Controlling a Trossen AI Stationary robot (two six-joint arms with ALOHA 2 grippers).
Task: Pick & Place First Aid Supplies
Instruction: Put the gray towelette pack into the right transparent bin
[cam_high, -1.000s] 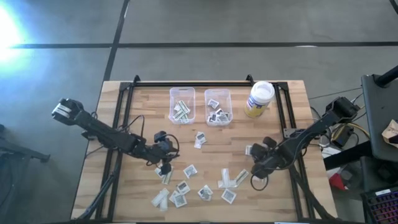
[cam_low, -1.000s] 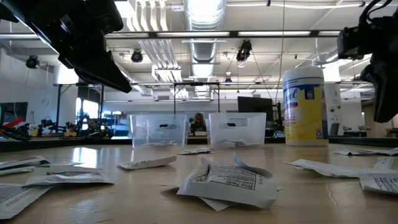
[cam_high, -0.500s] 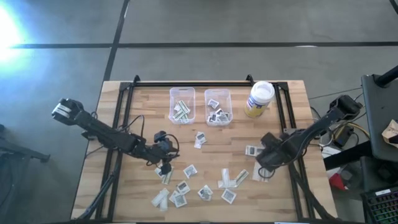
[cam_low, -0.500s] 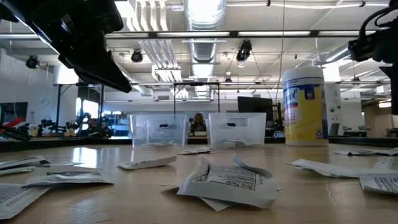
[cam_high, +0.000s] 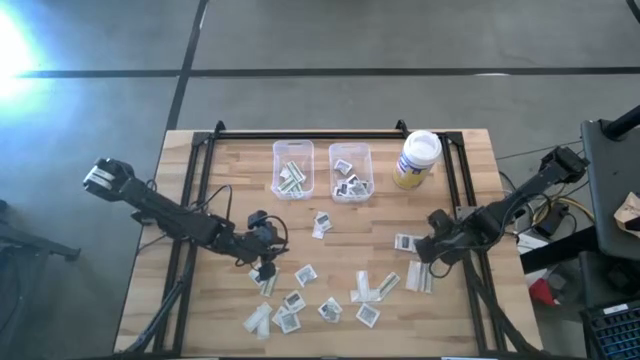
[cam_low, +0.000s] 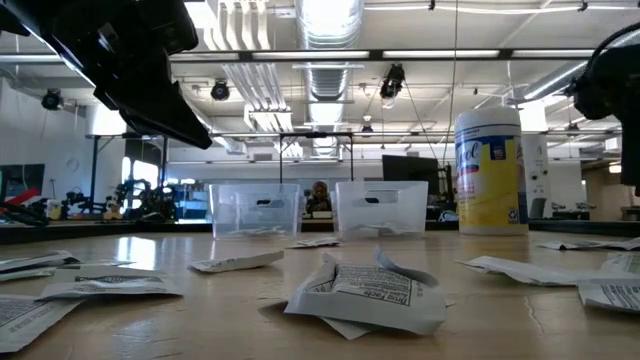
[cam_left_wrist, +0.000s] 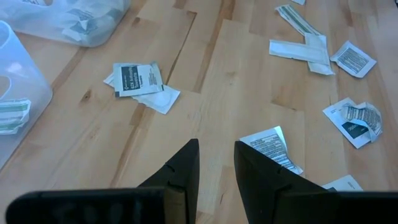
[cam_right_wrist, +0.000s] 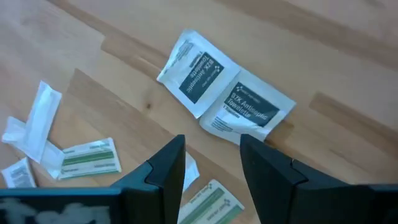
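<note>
Right gripper (cam_right_wrist: 211, 152) hovers w/ fingers apart, empty, over two overlapping square packets (cam_right_wrist: 227, 93) on the tabletop (cam_high: 380, 215), right of the bins (cam_high: 350, 170). Best drop straight, pinch one edge only. Left gripper (cam_left_wrist: 216, 155) waits low near centre-left; fingers narrowly apart, empty.

High view: straight down over whole table (cam_high: 200, 300), both arms in frame. Low view: tabletop height, level, facing two clear bins (cam_low: 320, 208) and room behind; nearest packet very close. Left wrist view: close, angled down toward bins (cam_left_wrist: 74, 25). Right wrist view: close, steep down on packets. All views share tabletop near bins.
</note>
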